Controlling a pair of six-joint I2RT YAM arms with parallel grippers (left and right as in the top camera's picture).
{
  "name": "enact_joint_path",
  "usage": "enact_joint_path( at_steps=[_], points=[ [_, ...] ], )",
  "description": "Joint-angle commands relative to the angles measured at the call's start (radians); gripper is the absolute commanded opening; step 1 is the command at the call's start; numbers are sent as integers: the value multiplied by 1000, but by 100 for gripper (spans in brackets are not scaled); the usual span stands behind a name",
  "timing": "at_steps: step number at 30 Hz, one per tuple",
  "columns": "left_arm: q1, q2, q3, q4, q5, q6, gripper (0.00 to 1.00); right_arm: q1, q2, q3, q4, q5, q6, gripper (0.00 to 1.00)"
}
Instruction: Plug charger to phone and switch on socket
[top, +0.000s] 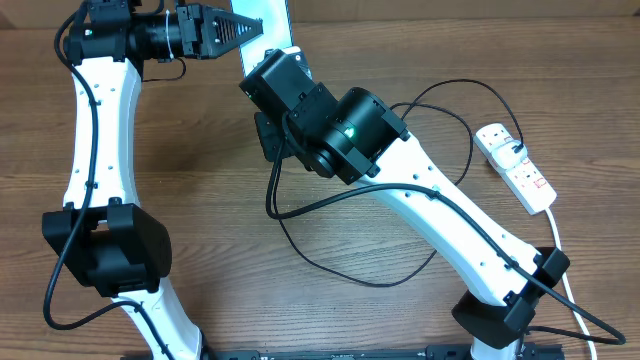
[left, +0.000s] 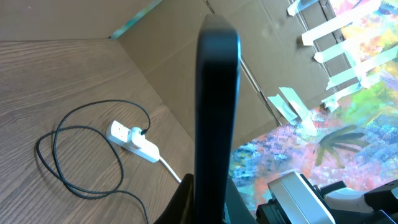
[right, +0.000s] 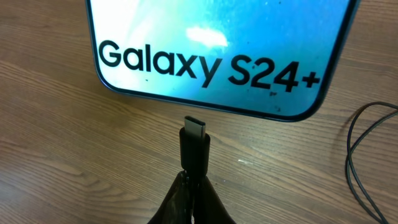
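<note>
The right end effector (right: 194, 180) grips the thin black charger cable's stiff little plug (right: 194, 144) at bottom centre, just below the slim lit blue-white phone (right: 217, 56). The left end effector (left: 205, 199) clamps the phone on edge. The plug looks small and fragile, so holding its hard body, not the floppy cable, seems best.

The phone (top: 268, 25) is seen at the top edge, lit screen up, with the left gripper (top: 245, 30) at its left side; the jaw state cannot be made out. The right gripper is hidden under its own wrist housing (top: 330, 120), which sits just below the phone. The socket (top: 516, 167) lies at the right edge, and the charger (top: 455, 110) is looped from it back across the table (top: 220, 200) under the right arm.
</note>
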Motion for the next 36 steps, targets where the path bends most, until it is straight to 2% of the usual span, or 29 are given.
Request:
enact_joint_path(
  at_steps=[1, 14, 27, 34, 36],
  points=[
    [-1, -21, 13, 4, 48, 28, 4, -8, -26, 6, 19, 16, -8, 4],
    [-1, -21, 13, 4, 48, 27, 4, -18, -26, 6, 6, 8, 4, 4],
    [-1, -21, 13, 8, 48, 27, 4, -66, -26, 6, 4, -191, -34, 4],
    [-1, -21, 13, 11, 48, 28, 4, -68, -26, 6, 3, -193, -29, 4],
    [3, -21, 13, 11, 16, 39, 4, -73, -26, 6, 2, -182, 13, 4]
  ],
)
